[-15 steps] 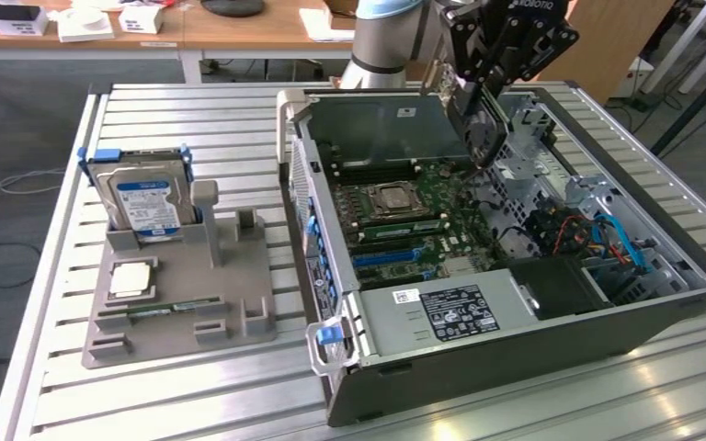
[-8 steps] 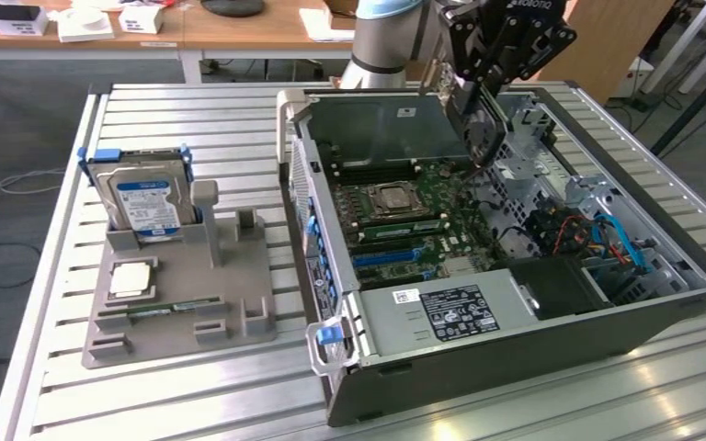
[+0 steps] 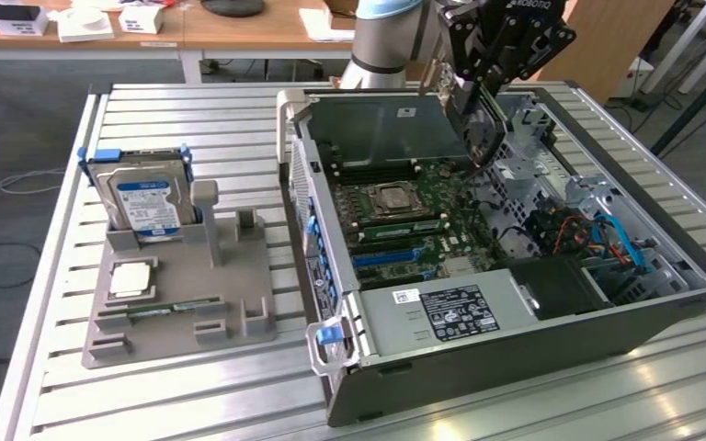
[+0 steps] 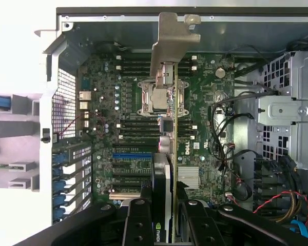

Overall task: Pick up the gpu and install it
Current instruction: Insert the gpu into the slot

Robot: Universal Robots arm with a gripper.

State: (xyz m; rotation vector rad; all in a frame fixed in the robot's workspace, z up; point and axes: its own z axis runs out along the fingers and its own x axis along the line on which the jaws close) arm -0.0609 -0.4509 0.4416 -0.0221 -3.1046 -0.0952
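Slatted metal table point(image 3: 181, 386), its edges cut off by the frame. Open computer case point(image 3: 476, 367) lying on its side on the table, toward the exterior view's right, interior exposed. Robot arm point(image 3: 384, 41), grey with a blue joint cap, upper part cut off. Motherboard point(image 3: 421, 216) on the case floor, its far strip screened by the card. Grey holder tray point(image 3: 181, 303) on the table at the exterior view's left, well apart from the case. Power supply point(image 3: 445, 312) with a label, at the case's near end. Hard drive point(image 3: 144, 197), upright in the tray's far slot, lower part hidden. Gripper point(image 3: 485, 92), black, above the case's far end, fingers point(image 4: 139, 220) clamped on either face of the gpu point(image 3: 485, 138). The gpu hangs edge-on over the motherboard, silver bracket point(image 4: 172, 41) toward the case's far wall; its connector edge is hidden, and contact with a slot cannot be told. Processor socket point(image 3: 390, 200), partly covered by the card in the wrist view. Processor chip point(image 3: 132, 280) flat in the tray. RAM stick point(image 3: 163, 310), narrow, details indistinct.
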